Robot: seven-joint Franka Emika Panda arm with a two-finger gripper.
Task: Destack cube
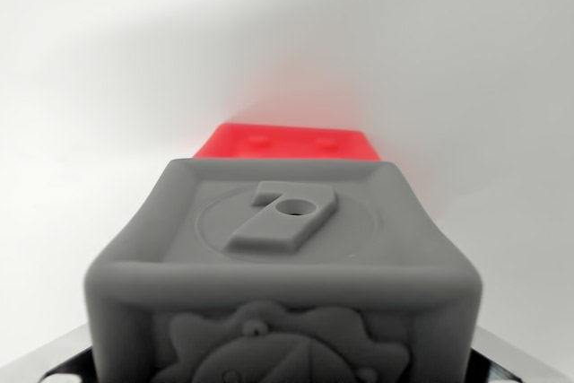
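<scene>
A: What is in the wrist view?

B: A grey cube (282, 266) fills most of the lower half. It is very near to the camera. Its upper face has a raised frame, a round ring inside the frame, and a raised figure like the number seven with a small hole in it. The face toward the camera has a relief, maybe a gear or a sun, but the bottom edge of the picture cuts it.

A: And the red thing behind it?

B: That is a red cube (287, 143). Only a narrow strip of it shows above the far edge of the grey cube. It has two small round bumps. I cannot tell if the two cubes touch, or if one stands on the other, because the grey cube hides the rest.

A: What about the end effector?

B: At the bottom corners there are dark, shiny parts with small red spots, on the wrist view's left and right. They may belong to the end effector (287, 374), but the fingers are hidden. I cannot tell how far it is open, or whether it grips the grey cube.

A: And the surroundings?

B: A plain white counter (99, 114), with a soft red glow around the red cube.
</scene>
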